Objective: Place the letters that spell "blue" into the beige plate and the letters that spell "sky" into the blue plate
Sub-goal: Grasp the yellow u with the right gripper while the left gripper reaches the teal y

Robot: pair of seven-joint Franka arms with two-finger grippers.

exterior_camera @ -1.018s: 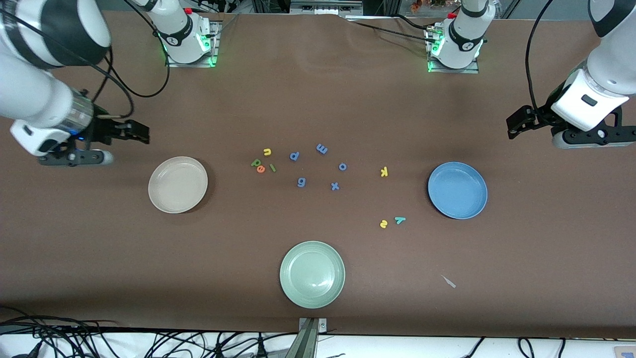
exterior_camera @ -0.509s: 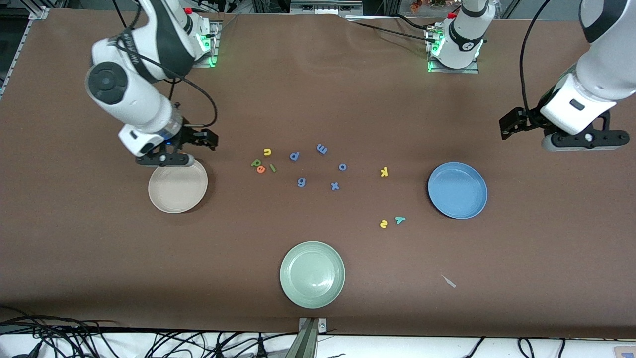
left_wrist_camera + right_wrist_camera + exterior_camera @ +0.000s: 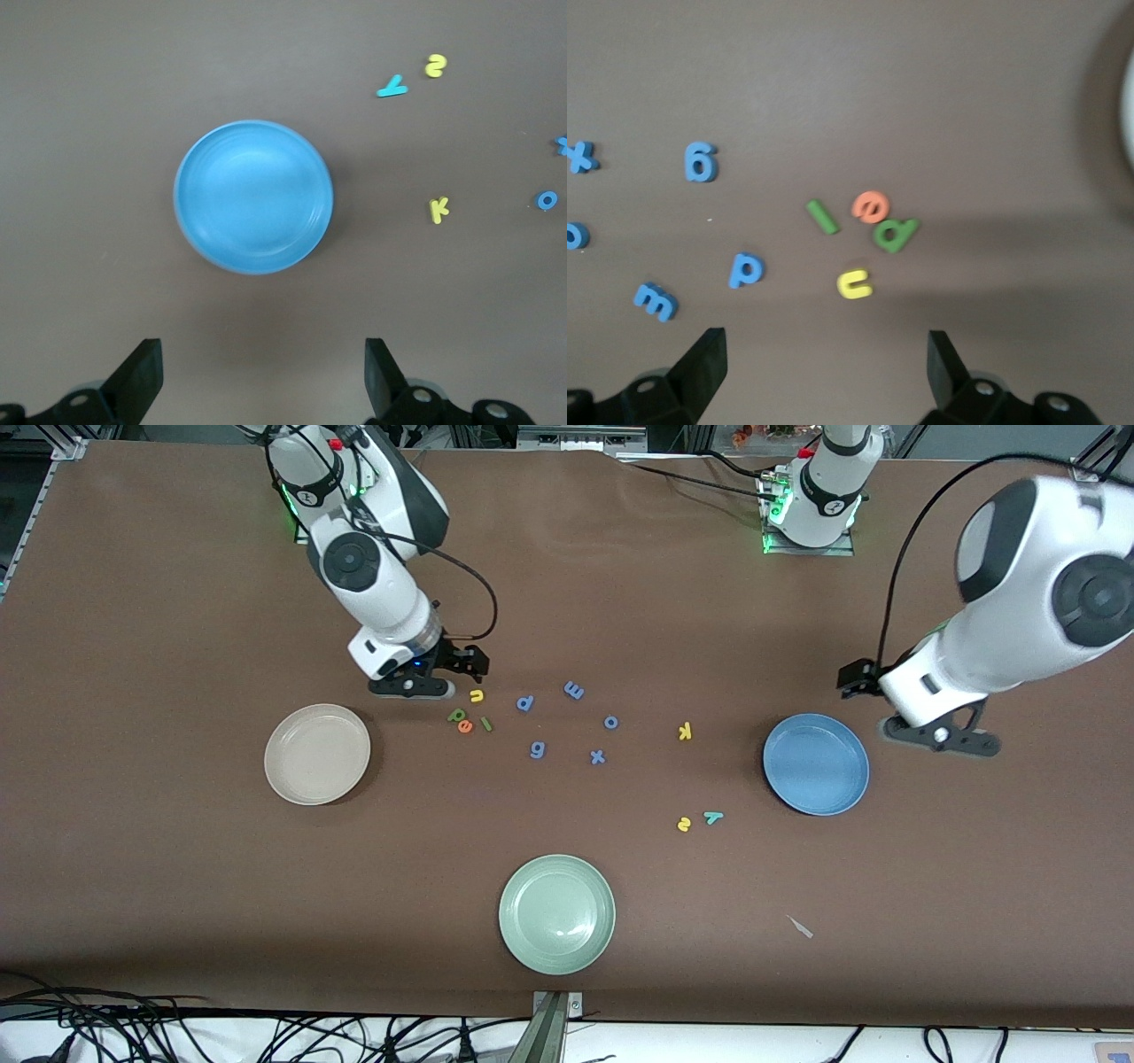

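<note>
The yellow u [image 3: 477, 695] [image 3: 855, 283], green b [image 3: 457, 714] [image 3: 895, 233], orange e [image 3: 465, 726] [image 3: 871, 206] and green l [image 3: 485, 724] [image 3: 822, 217] lie clustered on the table. My right gripper [image 3: 409, 688] [image 3: 824, 372] hangs open and empty over the table just beside the u. The beige plate [image 3: 317, 754] lies bare toward the right arm's end. The yellow k [image 3: 684, 732] [image 3: 438, 209], yellow s [image 3: 683, 824] [image 3: 435, 65] and teal y [image 3: 713, 817] [image 3: 391, 88] lie near the blue plate [image 3: 816, 764] [image 3: 253, 197]. My left gripper [image 3: 941, 737] [image 3: 263, 381] is open and empty, over the table by that plate's rim.
Several all-blue letters, among them a p [image 3: 524, 702] [image 3: 746, 269], lie scattered between the two letter groups. A pale green plate [image 3: 556, 912] sits nearest the front camera. A small pale scrap [image 3: 800, 926] lies near the front edge.
My right arm has swung from the table's end, past the beige plate, to the letter cluster. My left arm has moved in to the blue plate. Both grippers stayed open.
</note>
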